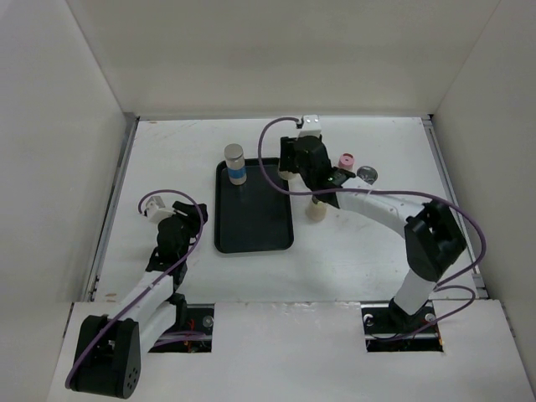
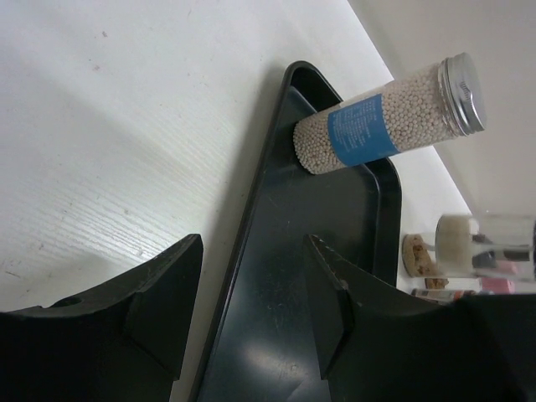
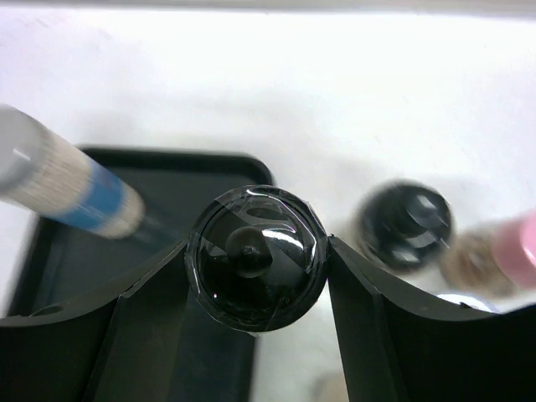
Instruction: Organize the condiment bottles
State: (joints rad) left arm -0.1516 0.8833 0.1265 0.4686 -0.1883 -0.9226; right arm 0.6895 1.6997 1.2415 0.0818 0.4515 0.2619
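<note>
Two arms reach over a white tabletop that carries a flat black rectangular plastic tray near its middle. At the tray's far right corner hangs the right gripper, its fingers pinching a small cylindrical jar with a glossy black cap, one pad pressed against each side of the cap. This jar's foot rests on nothing. By the tray's left edge the left gripper sits low, fingers spread apart with nothing between them. A clear cylindrical jar of pale beads with a blue label and a silver screw cap stands upright in the tray's far left corner. On the tabletop beyond the tray's far right corner stands a pink-capped jar, with a grey-capped jar just beside it. A cream-capped jar stands just off the tray's right edge. From the right wrist, a blurred shape between the held jar and the pink one looks like a second black-capped jar.
</note>
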